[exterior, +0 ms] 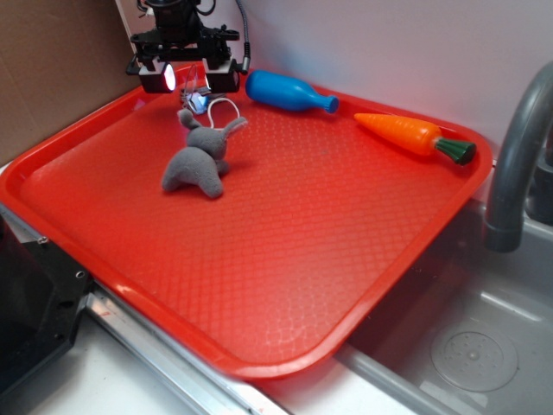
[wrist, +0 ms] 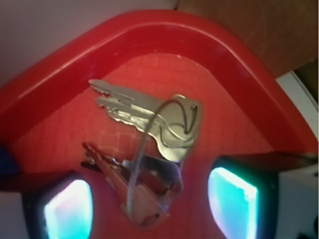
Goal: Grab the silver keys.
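Observation:
The silver keys (wrist: 149, 124) are a small bunch on a wire ring, lying in the far left corner of the red tray (wrist: 149, 30). In the exterior view the silver keys (exterior: 197, 97) show just under my gripper (exterior: 187, 79). My gripper (wrist: 149, 209) is open and hangs right above the keys. Its two lit fingertips (wrist: 67, 209) stand wide apart, one on each side of the lower keys, with no contact visible. A grey plush rabbit (exterior: 200, 160) with a white cord loop lies just in front of the keys.
A blue bottle (exterior: 285, 92) lies at the tray's back edge, and an orange toy carrot (exterior: 410, 134) at the back right. The tray's raised rim (exterior: 78, 121) curves close behind the keys. A grey faucet (exterior: 518, 156) and a sink (exterior: 467, 346) are on the right.

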### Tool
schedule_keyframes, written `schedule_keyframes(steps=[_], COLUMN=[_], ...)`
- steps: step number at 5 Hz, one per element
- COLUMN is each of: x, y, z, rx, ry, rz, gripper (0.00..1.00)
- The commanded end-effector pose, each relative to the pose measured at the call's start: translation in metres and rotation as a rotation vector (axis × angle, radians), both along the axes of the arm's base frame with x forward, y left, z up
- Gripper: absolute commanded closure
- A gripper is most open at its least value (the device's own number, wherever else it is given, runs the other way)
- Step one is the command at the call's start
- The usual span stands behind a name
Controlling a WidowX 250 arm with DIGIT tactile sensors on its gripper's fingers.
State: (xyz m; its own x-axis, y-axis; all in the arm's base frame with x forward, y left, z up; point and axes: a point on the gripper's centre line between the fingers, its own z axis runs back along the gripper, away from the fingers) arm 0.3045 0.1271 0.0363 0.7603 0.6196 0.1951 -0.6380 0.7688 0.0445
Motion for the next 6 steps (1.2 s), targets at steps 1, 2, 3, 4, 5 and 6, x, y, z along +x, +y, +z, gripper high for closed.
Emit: schedule_keyframes(steps=[1,2,3,4,5,6], x=[0.007,0.006,0.007,0.006,0.005,-0.001], y=[0.046,0.056,0.052,0.047,0.045,0.043], z=[0.004,-0.002,-0.005,-0.003,-0.003,0.002], rx=[0.069,0.074,0.08,0.082,0.082,0.054], ry=[-0.022,-0.012,-0.01,-0.008,0.0,0.027], rz=[0.037,0.047,0.043,0.036,0.031,0.003], gripper=[0.0,0.0,1.0,1.0,1.0,1.0])
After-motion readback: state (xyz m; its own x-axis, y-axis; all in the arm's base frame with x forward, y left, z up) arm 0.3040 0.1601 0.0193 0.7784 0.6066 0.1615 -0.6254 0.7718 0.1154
